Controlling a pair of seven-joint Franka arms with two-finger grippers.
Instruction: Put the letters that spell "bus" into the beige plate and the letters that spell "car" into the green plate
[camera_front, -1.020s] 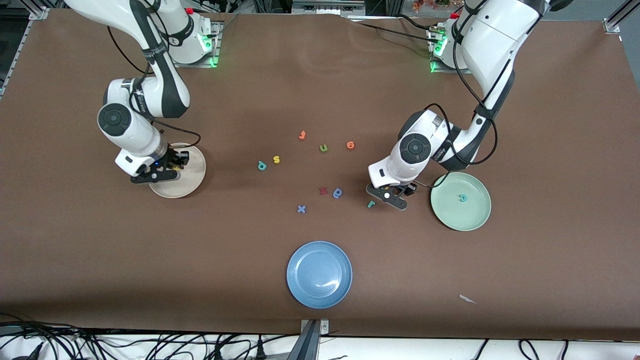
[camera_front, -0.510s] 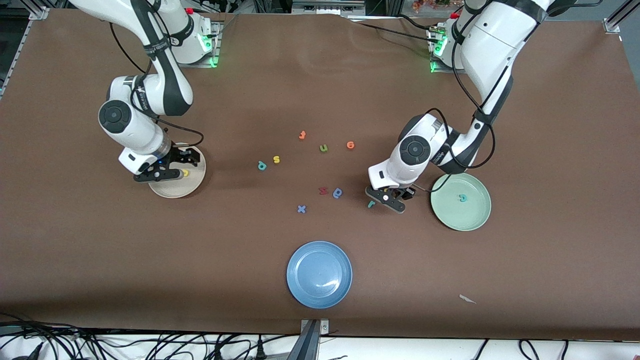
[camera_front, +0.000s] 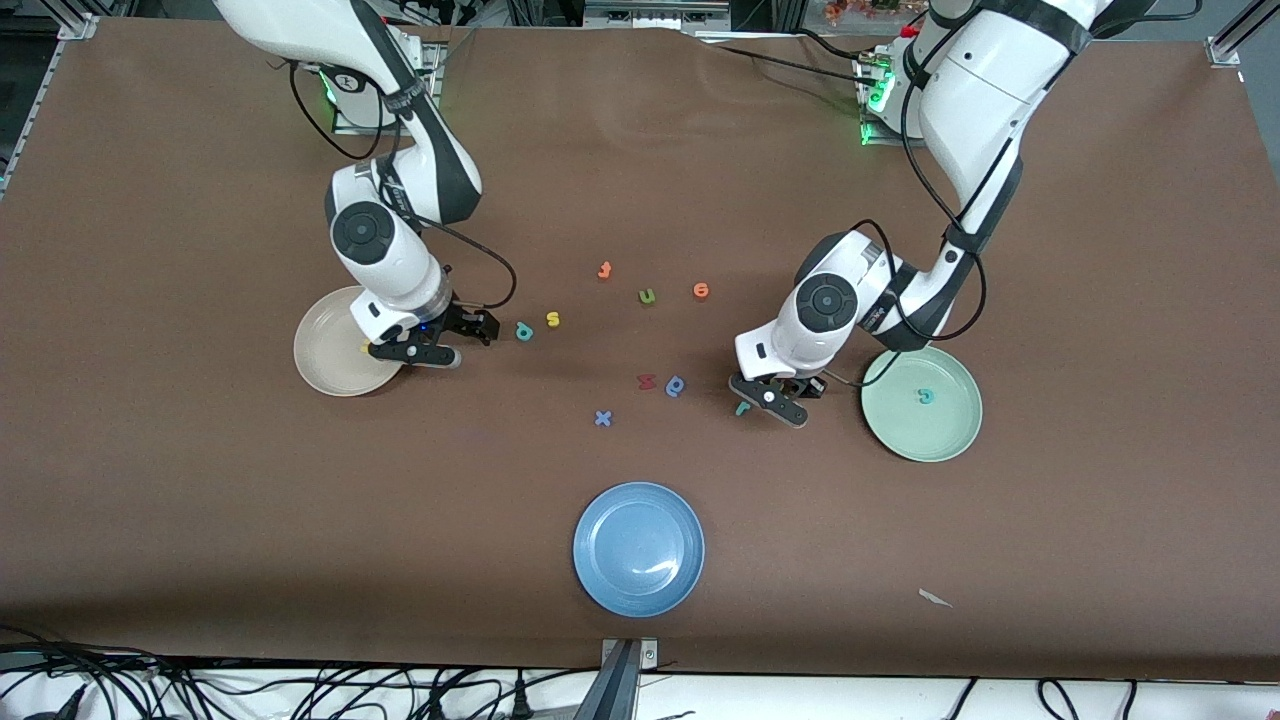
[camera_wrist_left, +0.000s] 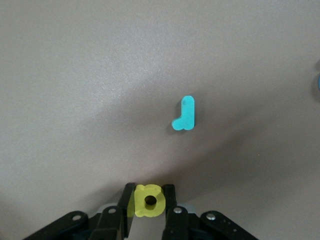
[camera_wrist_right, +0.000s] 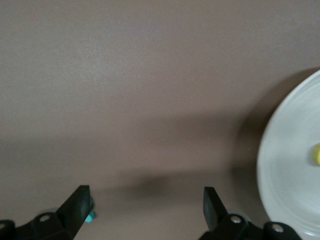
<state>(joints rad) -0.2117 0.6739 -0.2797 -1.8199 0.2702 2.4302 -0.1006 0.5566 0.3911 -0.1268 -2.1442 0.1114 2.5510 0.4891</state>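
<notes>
My left gripper (camera_wrist_left: 149, 201) is shut on the yellow "a" (camera_wrist_left: 149, 201), low over the table beside the teal "r" (camera_wrist_left: 184, 114). From the front, that gripper (camera_front: 775, 395) sits between the "r" (camera_front: 742, 407) and the green plate (camera_front: 900, 432), which holds the teal "c" (camera_front: 925, 396). My right gripper (camera_front: 450, 338) is open and empty over the table between the beige plate (camera_front: 322, 350) and the teal "b" (camera_front: 523, 330). A yellow "u" (camera_front: 364, 349) lies in the beige plate (camera_wrist_right: 287, 170). The yellow "s" (camera_front: 552, 319) lies beside the "b".
An olive "u" (camera_front: 647, 296), orange letters (camera_front: 604, 270) (camera_front: 700, 290), a red letter (camera_front: 646, 381), a blue rounded letter (camera_front: 675, 386) and a blue "x" (camera_front: 602, 418) lie mid-table. A blue plate (camera_front: 638, 548) stands nearer the front camera.
My right gripper opened, left the yellow "u" in the beige plate and moved off toward the teal "b". My left gripper closed on the yellow "a".
</notes>
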